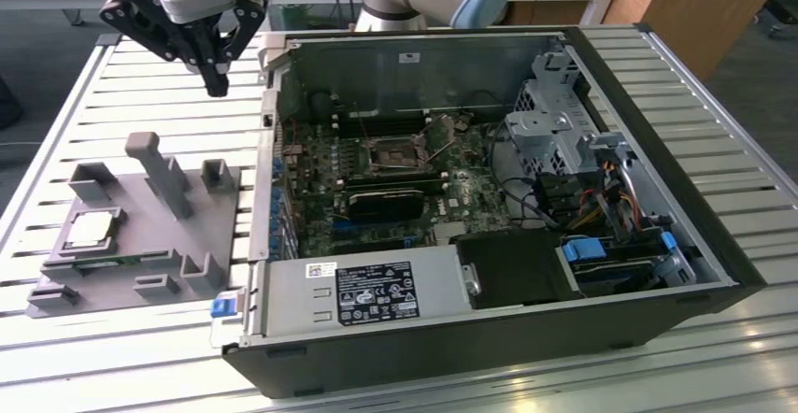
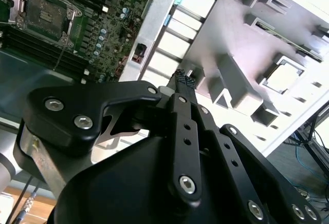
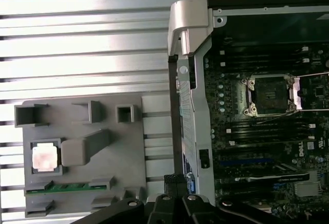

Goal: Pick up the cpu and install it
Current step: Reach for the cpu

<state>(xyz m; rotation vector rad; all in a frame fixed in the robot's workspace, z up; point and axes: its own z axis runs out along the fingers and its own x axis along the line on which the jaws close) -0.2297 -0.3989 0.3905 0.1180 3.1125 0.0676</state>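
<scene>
1. The hand (image 1: 217,88) hangs above the slatted bench (image 1: 149,86), its fingers pressed together and holding nothing.
2. The cpu (image 1: 92,230) lies in the grey fixture tray (image 1: 156,245), well apart from the hand.
3. The motherboard socket (image 1: 396,156) sits inside the open computer case (image 1: 374,357).

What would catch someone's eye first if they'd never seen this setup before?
The open computer case dominates the middle of the exterior view, its motherboard exposed with an open socket near the centre. At that view's left, the shiny cpu sits in a grey fixture tray, and the black gripper hangs shut above the slatted table beyond the tray, holding nothing.
</scene>
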